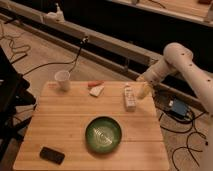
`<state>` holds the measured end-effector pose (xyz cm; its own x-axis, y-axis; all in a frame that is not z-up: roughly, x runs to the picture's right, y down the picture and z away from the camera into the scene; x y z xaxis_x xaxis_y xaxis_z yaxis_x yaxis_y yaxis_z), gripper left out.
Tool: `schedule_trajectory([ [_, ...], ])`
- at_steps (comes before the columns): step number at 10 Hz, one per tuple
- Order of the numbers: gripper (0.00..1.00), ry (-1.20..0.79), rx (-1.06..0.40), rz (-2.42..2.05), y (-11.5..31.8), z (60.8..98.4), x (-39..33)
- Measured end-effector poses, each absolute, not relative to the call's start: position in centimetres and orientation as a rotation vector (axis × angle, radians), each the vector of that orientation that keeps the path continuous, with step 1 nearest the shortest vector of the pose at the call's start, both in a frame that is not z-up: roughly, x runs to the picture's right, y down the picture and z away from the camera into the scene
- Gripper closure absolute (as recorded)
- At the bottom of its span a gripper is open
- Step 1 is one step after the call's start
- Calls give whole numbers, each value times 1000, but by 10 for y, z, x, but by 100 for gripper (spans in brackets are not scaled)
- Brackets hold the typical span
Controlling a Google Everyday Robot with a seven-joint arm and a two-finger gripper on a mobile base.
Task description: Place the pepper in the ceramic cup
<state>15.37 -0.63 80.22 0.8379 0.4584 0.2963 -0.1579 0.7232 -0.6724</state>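
The small red-orange pepper (95,83) lies on the wooden table (65,125) near its far edge, just behind a pale beige wedge (97,91). The white ceramic cup (62,80) stands upright at the table's far left corner, a short way left of the pepper. My gripper (144,91) hangs at the end of the white arm over the table's far right edge, next to a white carton (130,96). It is well to the right of the pepper and holds nothing that I can see.
A glossy green bowl (103,134) sits in the middle front of the table. A black phone (52,155) lies at the front left corner. A blue device (177,107) and cables lie on the floor to the right.
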Motion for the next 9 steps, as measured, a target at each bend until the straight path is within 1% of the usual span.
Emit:
schedule_trajectory([
  [3,20,-533,-627,280,-19,823,89],
  [9,20,-525,-612,273,-24,823,92],
])
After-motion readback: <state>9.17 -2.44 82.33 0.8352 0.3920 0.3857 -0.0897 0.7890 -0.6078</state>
